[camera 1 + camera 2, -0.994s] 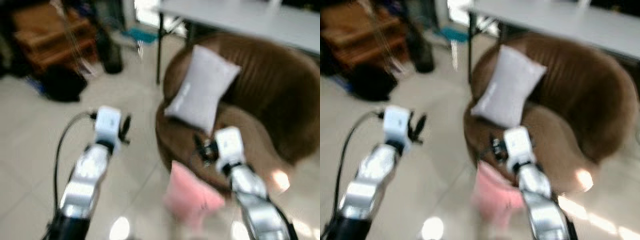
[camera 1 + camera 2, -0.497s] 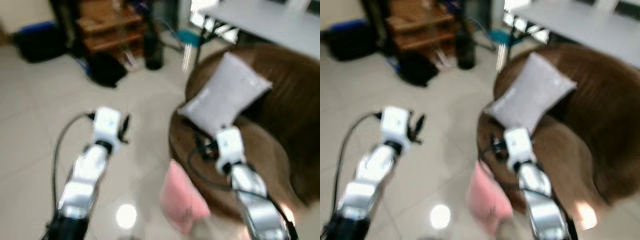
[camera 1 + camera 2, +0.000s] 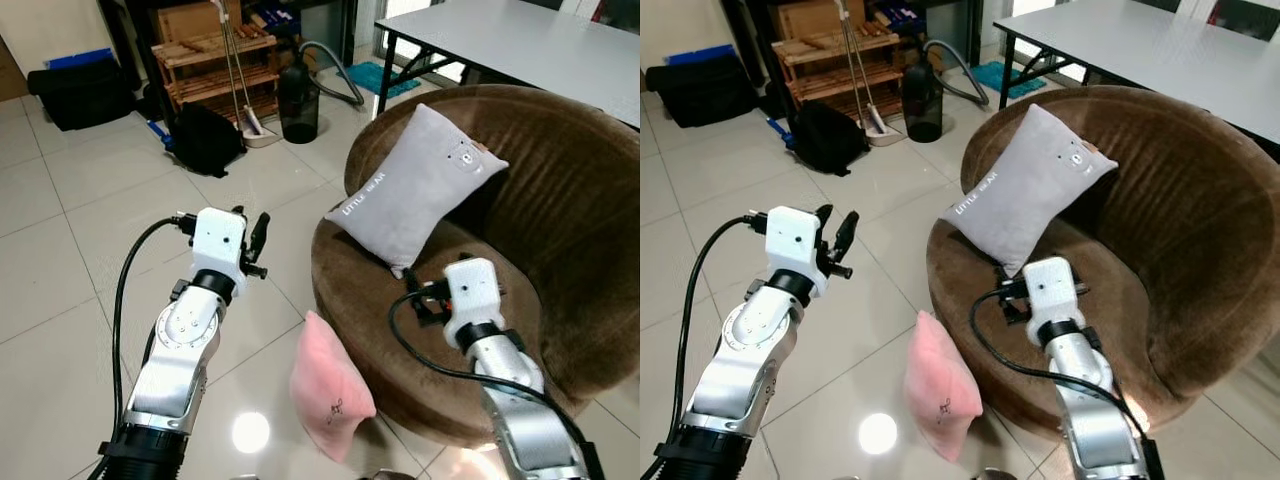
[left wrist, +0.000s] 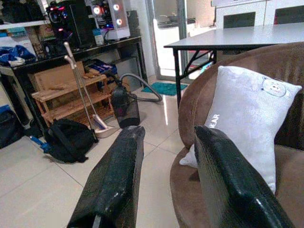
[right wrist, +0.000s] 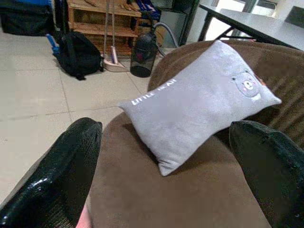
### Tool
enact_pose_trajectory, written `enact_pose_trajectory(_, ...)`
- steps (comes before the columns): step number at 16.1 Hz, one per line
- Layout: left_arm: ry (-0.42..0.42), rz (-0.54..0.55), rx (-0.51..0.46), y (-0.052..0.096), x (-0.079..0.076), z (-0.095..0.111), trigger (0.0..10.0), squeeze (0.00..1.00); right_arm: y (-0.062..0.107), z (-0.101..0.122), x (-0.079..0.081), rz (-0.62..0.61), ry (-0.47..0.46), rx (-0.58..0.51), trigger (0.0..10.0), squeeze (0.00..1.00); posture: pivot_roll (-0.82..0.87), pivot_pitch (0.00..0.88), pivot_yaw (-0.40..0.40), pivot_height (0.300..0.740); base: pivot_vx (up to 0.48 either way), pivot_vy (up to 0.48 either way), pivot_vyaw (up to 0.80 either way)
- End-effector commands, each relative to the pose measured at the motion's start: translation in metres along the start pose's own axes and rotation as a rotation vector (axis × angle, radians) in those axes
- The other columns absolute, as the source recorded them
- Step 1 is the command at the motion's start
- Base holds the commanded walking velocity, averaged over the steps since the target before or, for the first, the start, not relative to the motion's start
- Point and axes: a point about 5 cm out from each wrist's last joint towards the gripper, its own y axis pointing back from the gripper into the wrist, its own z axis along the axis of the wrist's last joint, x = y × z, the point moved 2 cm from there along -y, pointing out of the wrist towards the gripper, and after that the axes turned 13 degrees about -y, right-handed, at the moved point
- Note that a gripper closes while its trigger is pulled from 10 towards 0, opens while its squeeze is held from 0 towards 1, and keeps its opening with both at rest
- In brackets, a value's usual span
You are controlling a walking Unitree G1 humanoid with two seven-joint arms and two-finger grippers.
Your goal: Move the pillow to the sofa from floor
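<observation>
Pink pillow (image 3: 330, 392): a soft, plump cushion with a small dark mark on its face; it stood on edge on the floor, leaning against the front base of the sofa — not yet on the seat.
Sofa (image 3: 560, 200): a round, tub-shaped armchair in brown plush fabric, with a deep curved back and a wide seat.
Grey pillow (image 3: 415, 186): rectangular, velvety, printed with white lettering and a small bear face; it leaned upright against the sofa's back, one corner down on the seat.
Left gripper (image 3: 257, 241): raised over the floor tiles, well apart from both pillows; its two glossy black fingers (image 4: 114, 183) stood parted and held nothing.
Right gripper (image 3: 418, 300): over the seat cushion, just below the grey pillow; its fingers were spread wide and empty.
Floor (image 3: 70, 250): pale glossy tiles — a bright light reflection beside the pink pillow.
Table (image 3: 520, 40): a flat grey top on black legs, behind the sofa.
Background: a wooden shelf rack (image 3: 205, 70), a black backpack (image 3: 205, 140) and a dark vacuum canister (image 3: 298, 102) with a hose.
</observation>
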Motion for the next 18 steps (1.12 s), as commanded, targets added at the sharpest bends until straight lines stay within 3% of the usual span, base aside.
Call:
enact_pose_trajectory(1, -0.013, 0.005, -0.002, 0.0013, 0.0043, -0.0014, 10.0, 0.00, -0.0016, 0.0011, -0.0001, 0.000, -0.006, -0.004, 10.0, 0.00, -0.07, 0.034, 0.013, 0.740, 0.266, 0.000, 0.00)
enact_pose_trajectory(5, -0.009, -0.005, -0.015, 0.0013, 0.0033, -0.0012, 10.0, 0.00, -0.0012, 0.0014, 0.0008, -0.002, -0.046, -0.010, 10.0, 0.00, -0.07, 0.033, 0.014, 0.740, 0.320, 0.000, 0.00)
enact_pose_trajectory(11, 0.001, -0.012, -0.019, 0.0019, 0.0021, -0.0017, 10.0, 0.00, -0.0010, 0.0013, 0.0001, 0.005, -0.026, -0.009, 10.0, 0.00, -0.07, 0.026, 0.012, 0.740, 0.364, 0.000, -0.13)
enact_pose_trajectory(18, -0.009, -0.044, -0.023, 0.0087, -0.0025, -0.0097, 10.0, 0.00, 0.0000, -0.0027, 0.0033, 0.024, -0.036, 0.005, 10.0, 0.00, -0.07, 0.012, 0.011, 0.710, 0.000, 0.000, 0.00)
